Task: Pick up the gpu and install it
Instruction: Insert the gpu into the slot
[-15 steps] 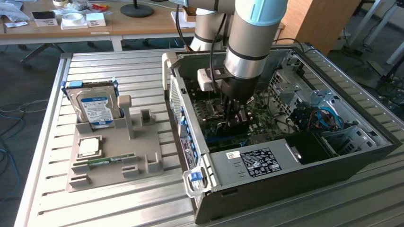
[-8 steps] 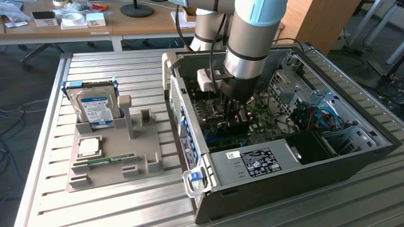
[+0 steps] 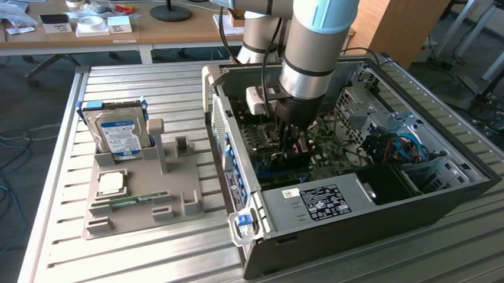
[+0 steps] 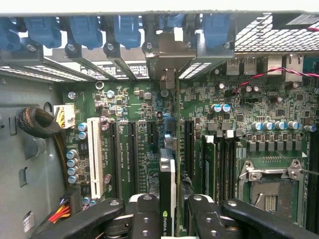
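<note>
Low in the wrist view's frame, the gripper (image 4: 169, 219) has its two black fingers (image 4: 144, 216) pinched on the top edge of the gpu (image 4: 168, 189), which stands on edge between them — the dark face with a small green logo shows at the bottom centre, and the thin board runs away from the camera toward the case's rear. Its silver end bracket (image 4: 167, 62) reaches the row of blue slot clips (image 4: 124, 30) at the top centre of the frame, so the card appears to sit over, or partly in, an expansion slot on the green motherboard (image 4: 239, 99); whether it is fully seated cannot be told. By the look of it the card is light and stiff but fragile: a thin board with exposed parts, best held by its upper edge as here, square to the slot, since a tilted press could strain the board or the connector. In the exterior view the arm (image 3: 319, 53) plunges into the open computer case (image 3: 441, 194) at centre frame. Farther toward the exterior view's left, a grey holder tray (image 3: 141, 206) carries a hard drive (image 3: 118, 132) standing upright.
</note>
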